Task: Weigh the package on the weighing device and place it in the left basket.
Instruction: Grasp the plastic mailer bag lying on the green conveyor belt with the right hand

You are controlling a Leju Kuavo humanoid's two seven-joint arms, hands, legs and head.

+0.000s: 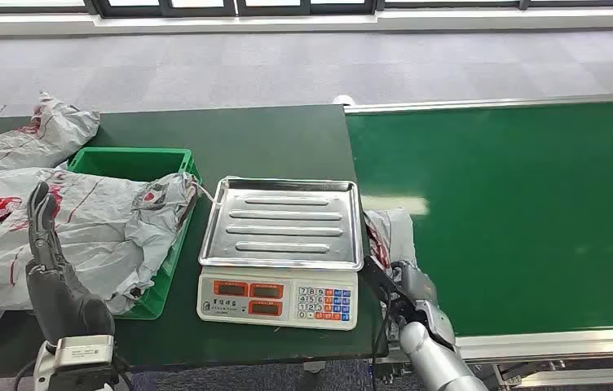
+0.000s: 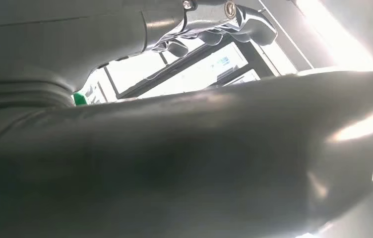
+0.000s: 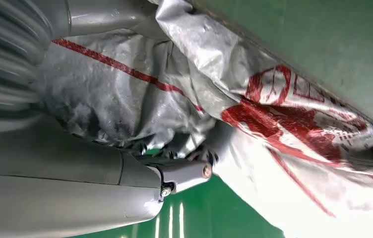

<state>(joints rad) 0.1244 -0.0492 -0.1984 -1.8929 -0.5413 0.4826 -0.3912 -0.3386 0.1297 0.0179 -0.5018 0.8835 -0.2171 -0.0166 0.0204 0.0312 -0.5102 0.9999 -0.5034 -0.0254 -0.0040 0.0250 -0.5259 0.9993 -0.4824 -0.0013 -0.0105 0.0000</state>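
A grey package with red print (image 1: 389, 232) lies on the green belt's near left corner, right beside the scale (image 1: 279, 300). My right hand (image 1: 409, 292) is on the package's near end. In the right wrist view its thumb (image 3: 182, 173) and fingers dig into the crumpled package (image 3: 274, 114), gripping it. The scale's steel pan (image 1: 287, 220) has nothing on it. The green basket (image 1: 128, 159) stands left of the scale, heaped with grey packages (image 1: 99, 228). My left hand (image 1: 46, 252) is raised in front of that heap, fingers straight and apart, holding nothing; the left hand (image 2: 174, 163) looms close in its wrist view.
The green conveyor belt (image 1: 515, 212) runs off to the right of the dark green table (image 1: 271, 138). Another grey package (image 1: 38, 130) lies at the table's back left, behind the basket. One bag spills over the basket's right rim toward the scale.
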